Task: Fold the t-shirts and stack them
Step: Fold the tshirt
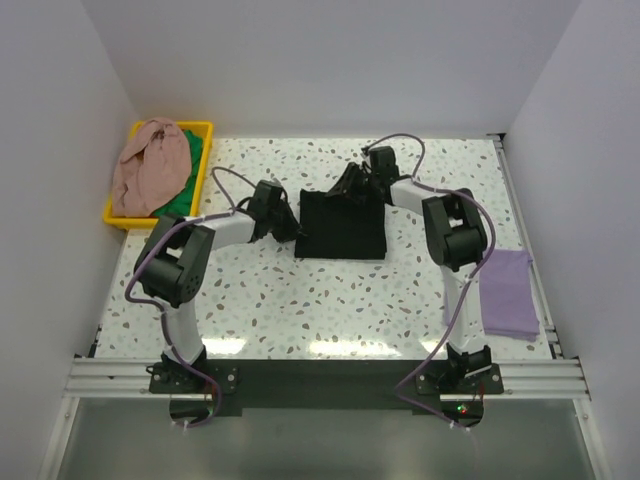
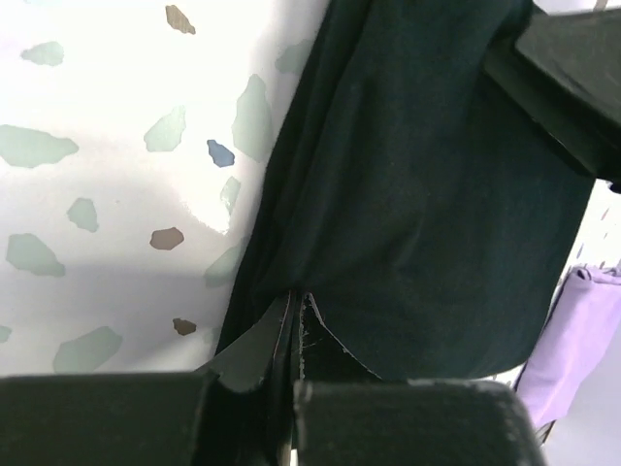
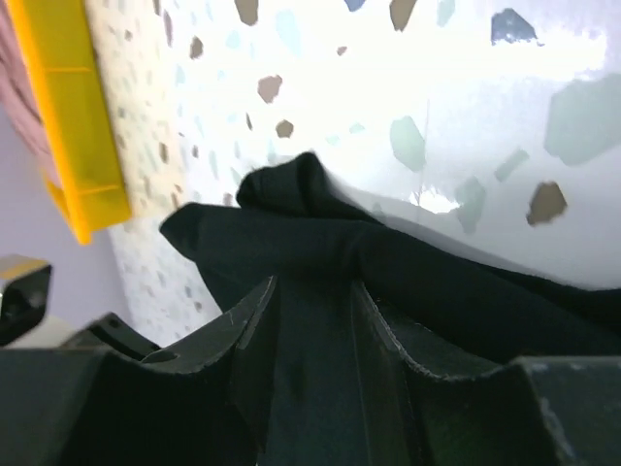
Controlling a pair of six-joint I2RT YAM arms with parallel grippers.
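At the far left of the table (image 1: 300, 300) sits a yellow bin (image 1: 200, 126). A pink shirt (image 1: 148, 165) is heaped in it, with something green (image 1: 178, 203) under it. Those still need folding, I think.

Next comes the left gripper (image 2: 296, 320). It is down low at the left edge of the black t-shirt (image 1: 342, 228). Its two fingers are squeezed tight on a thin bit of the shirt's edge.

The black t-shirt lies in the middle of the table, toward the back. It is nearly a neat square now, flat on the table, so I think it is partly folded.

The right gripper (image 3: 315, 291) is at the far edge of the same shirt. Its fingers are part open over the black cloth. The cloth there lies nearly flat.

So the job in hand looks like folding the black shirt, with both arms working at it at once. I would guess the next move is to let go of the held edge. The small fold by the right fingers needs smoothing too.

At the far right, near the table edge, lies a purple shirt (image 1: 508, 290), folded flat. It is well apart from the black one. That looks like the place where the stack goes.
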